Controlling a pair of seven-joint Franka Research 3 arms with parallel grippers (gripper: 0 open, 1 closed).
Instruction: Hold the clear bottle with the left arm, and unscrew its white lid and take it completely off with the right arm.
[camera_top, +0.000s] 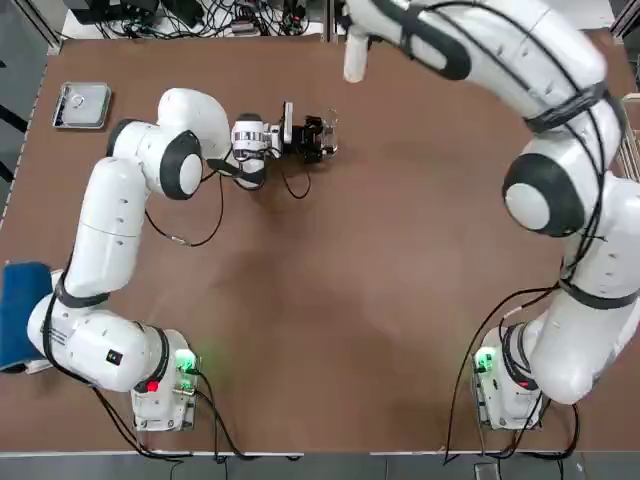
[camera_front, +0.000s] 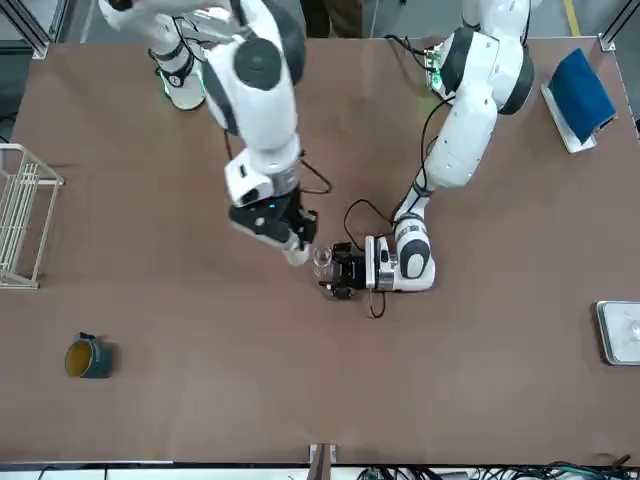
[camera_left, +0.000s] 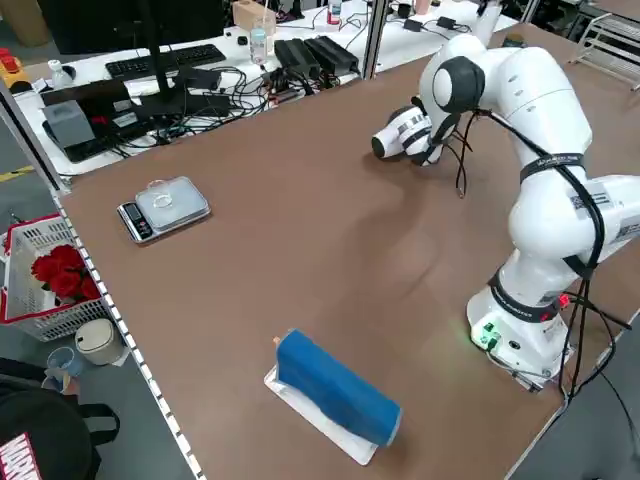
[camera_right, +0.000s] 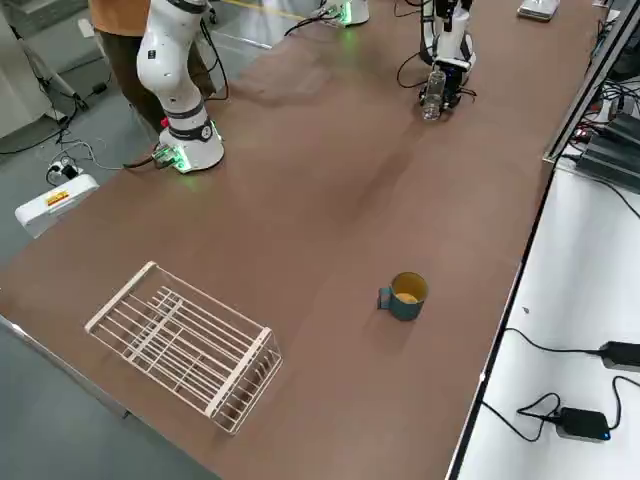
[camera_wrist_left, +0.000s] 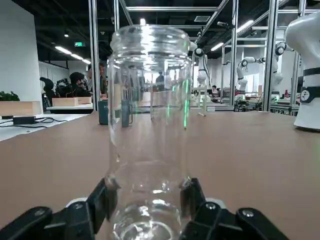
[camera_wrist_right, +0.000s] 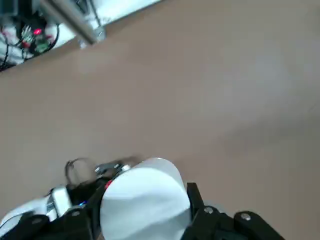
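Observation:
The clear bottle (camera_wrist_left: 148, 135) stands upright on the brown table (camera_top: 380, 250), its threaded neck bare and open. My left gripper (camera_front: 338, 272) lies low on the table, shut on the bottle's (camera_front: 322, 262) base; in the left wrist view its fingers (camera_wrist_left: 97, 197) press both sides of the glass. The white lid (camera_wrist_right: 145, 200) is off the bottle, and my right gripper (camera_front: 293, 243) is shut on it. The lid (camera_front: 297, 256) hangs tilted just beside the bottle's mouth and apart from it. From overhead the lid (camera_top: 355, 60) shows under the right arm.
A teal mug (camera_front: 88, 357) and a wire rack (camera_front: 20, 215) sit on the robot's right side of the table. A kitchen scale (camera_top: 82, 105) lies at the far left corner. A blue roll (camera_top: 20, 310) rests near the left arm's base.

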